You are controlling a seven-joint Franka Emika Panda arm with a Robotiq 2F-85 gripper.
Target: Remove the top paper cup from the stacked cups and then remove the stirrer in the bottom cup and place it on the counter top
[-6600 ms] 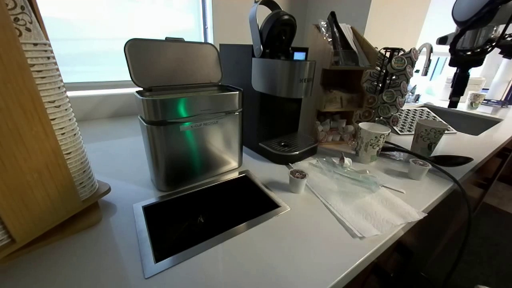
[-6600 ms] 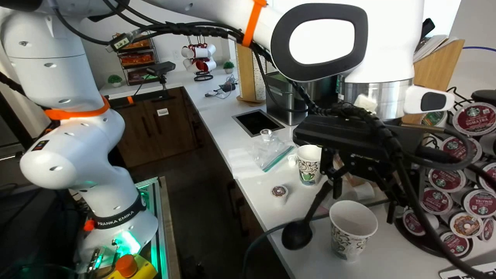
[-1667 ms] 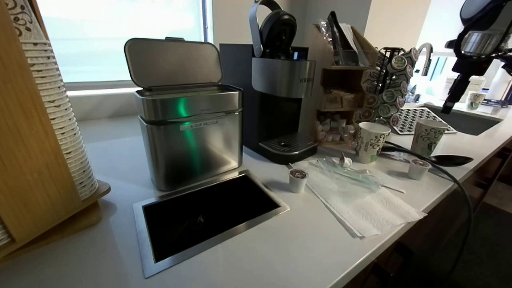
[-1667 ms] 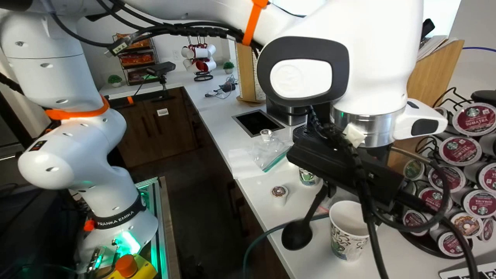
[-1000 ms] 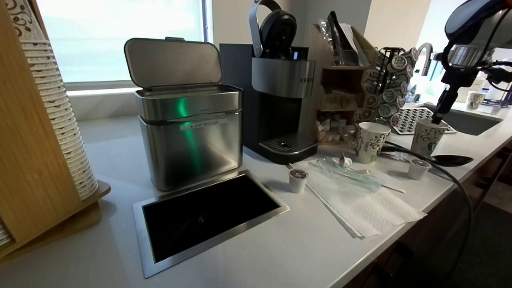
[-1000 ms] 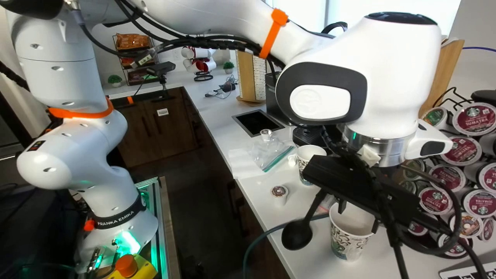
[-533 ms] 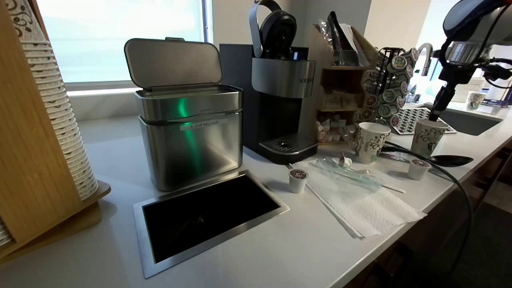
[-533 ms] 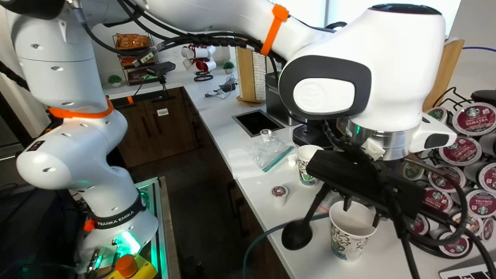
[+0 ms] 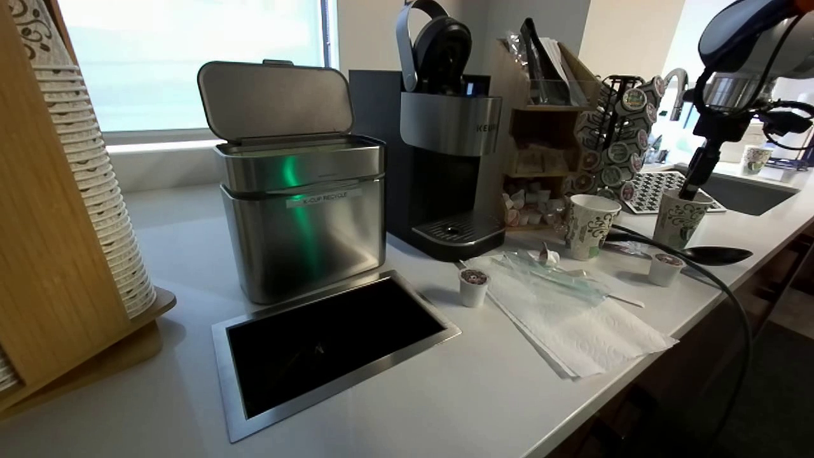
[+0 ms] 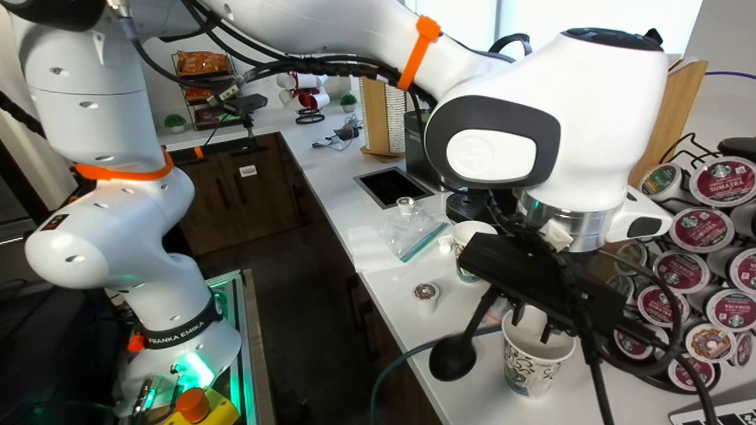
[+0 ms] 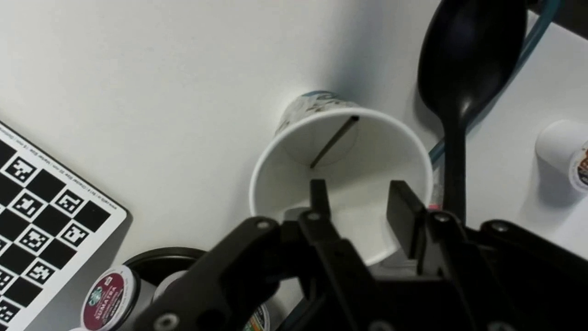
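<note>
The bottom cup [image 10: 536, 360], white with grey print, stands upright near the counter's edge, seen in both exterior views. Inside it a thin dark stirrer [image 11: 334, 141] slants from the floor of the cup up along the wall. My gripper [image 11: 357, 185] points down at the cup's mouth, jaws part-way apart with nothing between them. In an exterior view the fingertips [image 9: 687, 192] appear at or just inside the rim. The stirrer lies apart from both fingers. The top paper cup [image 9: 590, 226] stands separately by the coffee machine, on the counter top [image 9: 407, 394].
A black spoon [image 11: 468, 55] and a cable [image 9: 731, 305] lie beside the cup. Pods [image 10: 426, 295], a plastic bag [image 10: 413, 230] and paper towel [image 9: 591, 343] are nearby. A pod rack [image 10: 697, 271] and checkered board [image 11: 36, 225] stand close. The steel-framed cut-out [image 9: 337, 413] is farther along.
My gripper came down from higher up to the bottom cup, lifted slightly half a second ago, and is lower again. Its jaws have drawn closer together. Both cups stay in place.
</note>
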